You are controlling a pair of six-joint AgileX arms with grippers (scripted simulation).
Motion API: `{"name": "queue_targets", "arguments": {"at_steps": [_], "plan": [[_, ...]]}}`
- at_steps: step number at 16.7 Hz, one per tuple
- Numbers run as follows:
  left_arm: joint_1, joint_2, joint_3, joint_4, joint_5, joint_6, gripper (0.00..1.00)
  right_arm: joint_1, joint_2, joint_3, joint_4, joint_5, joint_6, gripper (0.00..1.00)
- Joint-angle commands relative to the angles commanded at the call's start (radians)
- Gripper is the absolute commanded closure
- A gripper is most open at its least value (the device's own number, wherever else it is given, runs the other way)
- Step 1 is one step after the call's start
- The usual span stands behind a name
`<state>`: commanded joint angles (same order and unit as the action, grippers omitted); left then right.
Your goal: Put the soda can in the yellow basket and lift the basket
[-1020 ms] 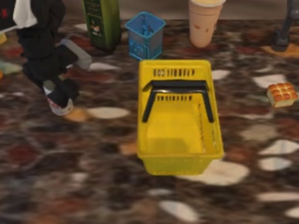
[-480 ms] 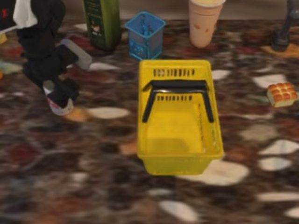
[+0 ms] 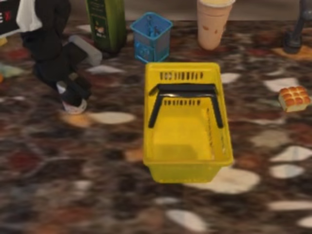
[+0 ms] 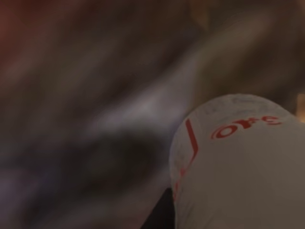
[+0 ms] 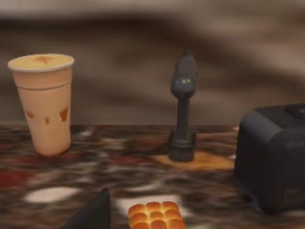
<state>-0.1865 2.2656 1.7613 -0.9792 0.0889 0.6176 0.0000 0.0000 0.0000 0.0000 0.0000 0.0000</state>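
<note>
**Can held at the left, basket waiting to its right**

At the left of the table, the left gripper (image 3: 73,97) hangs from its dark arm with the soda can (image 3: 74,106) pinched between its fingers; the can's white-and-red body shows just under the black fingers in the top view. In the left wrist view the can (image 4: 238,162) fills the near corner, its red lettering plain, with a dark finger edge against its side. Whether the can is clear of the table or touching it cannot be told from these views. Its long axis appears to run roughly along the line of the fingers, tilted from upright.

The relation that matters next is sideways: the yellow basket (image 3: 187,122) lies to the right of the held can, well apart from it, with bare tabletop between. The basket sits open-topped, and its two black handles (image 3: 185,97) lie folded toward the far half, leaving the near half of the floor free. The left arm is clearly the nearer one, so the carry looks like its job: the can would need to travel right and come down over the uncovered part of the basket.

Behind the basket stand a dark green carton (image 3: 106,24), a small blue basket (image 3: 151,36) and a peach cup (image 3: 213,23).

At the far right, a bread roll (image 3: 294,98) lies on the table. The right arm is parked there; its wrist view shows only one dark fingertip (image 5: 93,214), so the state of its fingers cannot be told.
</note>
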Motion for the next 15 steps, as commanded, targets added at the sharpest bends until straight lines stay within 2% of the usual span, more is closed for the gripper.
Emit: {"name": "queue_targets", "arguments": {"at_steps": [2, 5, 15], "plan": [[-0.011, -0.003, -0.020, 0.110, 0.086, -0.038, 1.00, 0.000, 0.000, 0.000, 0.000, 0.000, 0.000, 0.00], [-0.030, -0.010, -0.064, 0.342, 0.255, -0.116, 1.00, 0.000, 0.000, 0.000, 0.000, 0.000, 0.000, 0.00], [-0.104, -0.095, -0.299, 1.335, 0.925, -0.448, 1.00, 0.000, 0.000, 0.000, 0.000, 0.000, 0.000, 0.00]]}}
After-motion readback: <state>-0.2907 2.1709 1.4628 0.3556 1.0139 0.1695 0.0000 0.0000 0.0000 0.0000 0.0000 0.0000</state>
